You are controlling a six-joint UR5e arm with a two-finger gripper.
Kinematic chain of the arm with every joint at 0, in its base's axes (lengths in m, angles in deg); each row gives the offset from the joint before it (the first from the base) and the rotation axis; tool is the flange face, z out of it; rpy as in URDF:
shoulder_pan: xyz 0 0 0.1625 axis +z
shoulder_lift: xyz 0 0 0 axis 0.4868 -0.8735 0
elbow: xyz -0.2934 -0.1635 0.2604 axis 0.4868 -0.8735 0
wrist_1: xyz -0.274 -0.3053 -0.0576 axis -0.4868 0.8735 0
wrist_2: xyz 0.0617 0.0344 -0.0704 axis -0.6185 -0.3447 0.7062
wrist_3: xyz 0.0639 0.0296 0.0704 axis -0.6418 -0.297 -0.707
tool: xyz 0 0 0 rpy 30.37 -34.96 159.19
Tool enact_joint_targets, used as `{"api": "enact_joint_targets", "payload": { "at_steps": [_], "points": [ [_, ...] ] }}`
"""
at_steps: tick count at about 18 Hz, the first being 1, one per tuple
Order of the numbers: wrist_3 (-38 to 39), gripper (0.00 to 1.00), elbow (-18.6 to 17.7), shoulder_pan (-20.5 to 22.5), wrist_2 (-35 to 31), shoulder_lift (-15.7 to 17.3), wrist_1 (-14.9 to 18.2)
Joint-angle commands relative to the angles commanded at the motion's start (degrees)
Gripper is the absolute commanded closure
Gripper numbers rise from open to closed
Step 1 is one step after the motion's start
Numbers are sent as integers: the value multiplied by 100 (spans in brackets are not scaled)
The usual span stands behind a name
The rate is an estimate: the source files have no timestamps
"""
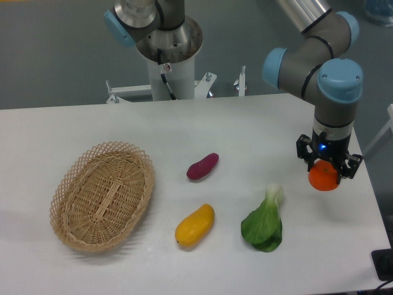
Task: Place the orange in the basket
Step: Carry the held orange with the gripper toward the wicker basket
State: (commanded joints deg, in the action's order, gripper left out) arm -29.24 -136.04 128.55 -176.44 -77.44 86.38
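Observation:
The small round orange (323, 178) is held at the right side of the table, with my gripper (326, 167) shut on it from above. Its lower half shows below the black fingers; it hangs clear of the tabletop. The tan woven wicker basket (72, 186) lies far to the left, oval and shallow, with nothing inside it.
Between the orange and the basket lie a green leafy bok choy (265, 220), a yellow-orange mango-like fruit (194, 225) and a purple sweet potato (202, 166). The table's right edge (376, 203) runs close beside the gripper. The arm's base column (167, 58) stands at the back.

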Motion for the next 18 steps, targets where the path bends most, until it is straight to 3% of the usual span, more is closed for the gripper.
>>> {"api": "enact_joint_targets", "payload": {
  "at_steps": [9, 18],
  "points": [
    [158, 52, -53, -140, 9, 44, 9],
    [1396, 51, -123, -790, 0, 62, 0]
  ]
}}
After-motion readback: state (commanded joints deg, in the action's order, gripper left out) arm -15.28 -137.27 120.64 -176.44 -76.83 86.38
